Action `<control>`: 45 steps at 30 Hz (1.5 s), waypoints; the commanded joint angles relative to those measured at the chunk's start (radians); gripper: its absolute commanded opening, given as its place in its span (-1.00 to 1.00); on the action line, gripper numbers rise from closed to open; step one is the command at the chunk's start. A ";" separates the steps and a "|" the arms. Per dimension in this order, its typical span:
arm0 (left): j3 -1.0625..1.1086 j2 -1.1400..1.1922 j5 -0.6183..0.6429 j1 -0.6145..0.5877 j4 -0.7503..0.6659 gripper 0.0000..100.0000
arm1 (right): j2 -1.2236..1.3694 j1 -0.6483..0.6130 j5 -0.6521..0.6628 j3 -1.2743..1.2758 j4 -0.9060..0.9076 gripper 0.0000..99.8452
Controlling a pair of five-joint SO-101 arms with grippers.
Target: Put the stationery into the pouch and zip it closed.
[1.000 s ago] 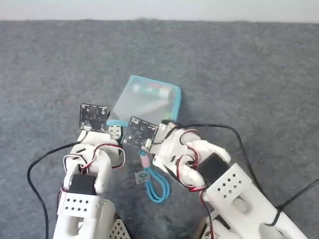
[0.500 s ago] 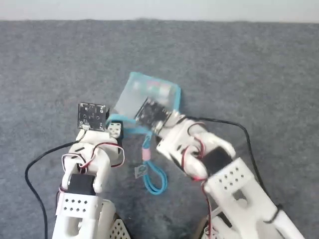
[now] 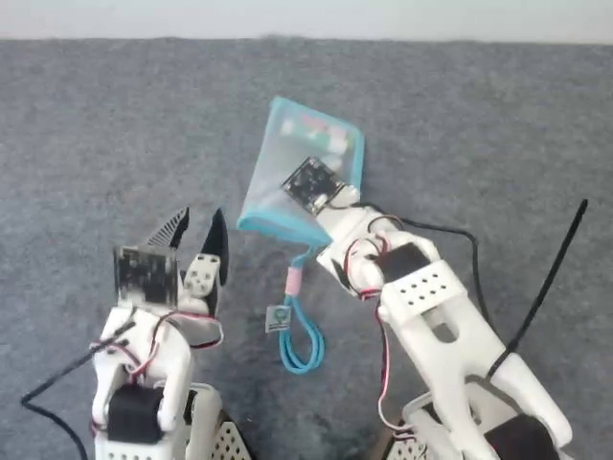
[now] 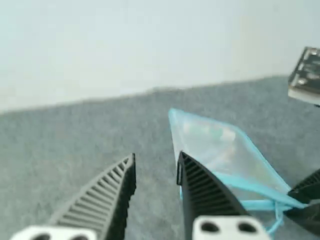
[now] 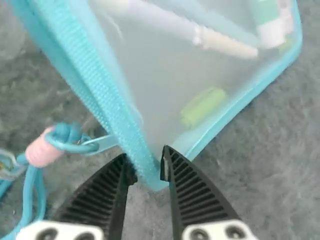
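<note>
Right claw point(image 5: 146, 161) narrowed onto the corner of the pouch point(image 5: 165, 75), jaws nipping the teal zip tape where it meets the side seam, just beside the zip pull point(image 5: 95, 143). I hold there, by my reading, to anchor the pouch so the pull and its cord point(image 5: 30, 185) have something to tug against. Through the clear wall the stationery point(image 5: 220, 42) shows inside: pens along the far edge and a green piece point(image 5: 202, 106) nearer my jaws, so the filling looks done.

From above, the pouch point(image 3: 287, 153) lies tilted on the grey table point(image 3: 115, 125), the cord point(image 3: 299, 337) with its pink bead point(image 3: 294, 281) and small tag point(image 3: 277, 318) trailing from the held corner toward my bases.

Left claw point(image 3: 199, 217) stands part open and holds nothing, apart from the pouch; in its own view the pouch point(image 4: 215, 145) lies off to the right, beyond the right finger. With the pull sitting at the corner end, I judge the zip still open, though the far end of the tape I cannot check
</note>
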 commanded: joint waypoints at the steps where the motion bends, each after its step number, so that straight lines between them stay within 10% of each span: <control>1: -0.005 0.005 -0.046 0.011 -0.006 -0.74 | -0.016 0.022 -0.061 -0.110 0.033 -0.99; 25: 0.021 0.299 -0.097 0.381 -0.041 -0.47 | -0.361 -0.056 -0.115 -0.181 0.303 -0.99; 45: 0.117 0.295 -0.104 0.377 -0.207 -0.98 | -0.361 -0.134 -0.044 -0.095 0.335 -0.99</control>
